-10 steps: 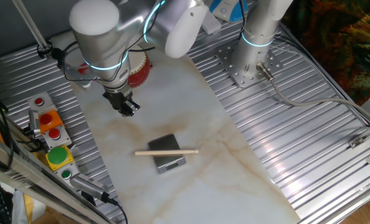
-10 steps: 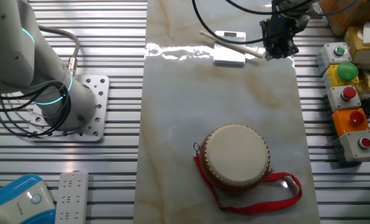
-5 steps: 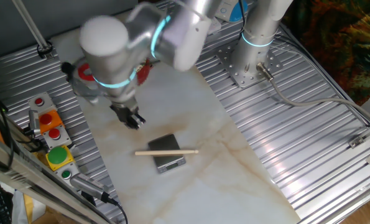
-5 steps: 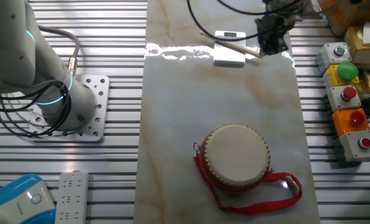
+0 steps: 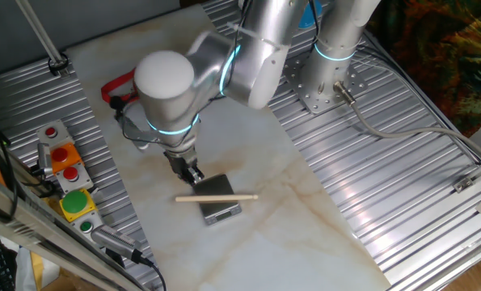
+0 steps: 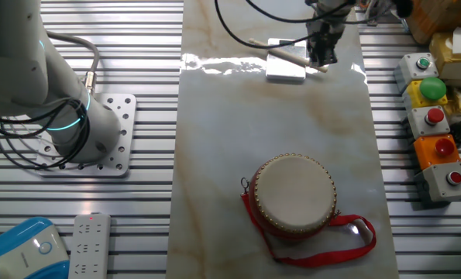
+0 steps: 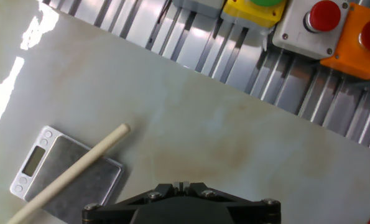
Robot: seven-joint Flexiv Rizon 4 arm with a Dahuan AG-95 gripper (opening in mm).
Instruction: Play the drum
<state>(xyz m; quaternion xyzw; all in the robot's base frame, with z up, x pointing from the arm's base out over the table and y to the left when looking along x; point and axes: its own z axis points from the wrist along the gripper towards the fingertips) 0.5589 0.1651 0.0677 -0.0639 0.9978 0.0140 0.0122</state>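
The drum (image 6: 294, 194), red-sided with a cream head and a red strap, stands on the marble board in the other fixed view. In one fixed view the arm hides it and only its red strap (image 5: 116, 84) shows. A wooden stick (image 5: 217, 196) lies across a small grey scale (image 5: 221, 210); both also show in the other fixed view, stick (image 6: 283, 53) on scale (image 6: 286, 70). My gripper (image 5: 192, 175) is shut and empty, low over the board just beside the stick's end. The hand view shows its shut fingertips (image 7: 181, 185), with the stick (image 7: 79, 168) to the lower left.
A box of red, orange and green push buttons (image 5: 66, 174) sits at the board's edge, close to the gripper; it also shows in the hand view (image 7: 321, 18). The arm's base (image 5: 329, 77) stands on ribbed metal. A power strip and a blue device (image 6: 29, 248) lie off the board.
The gripper has moved lower and a little closer to the end of the stick by the scale. It stayed shut. Drum, stick and scale have not moved.
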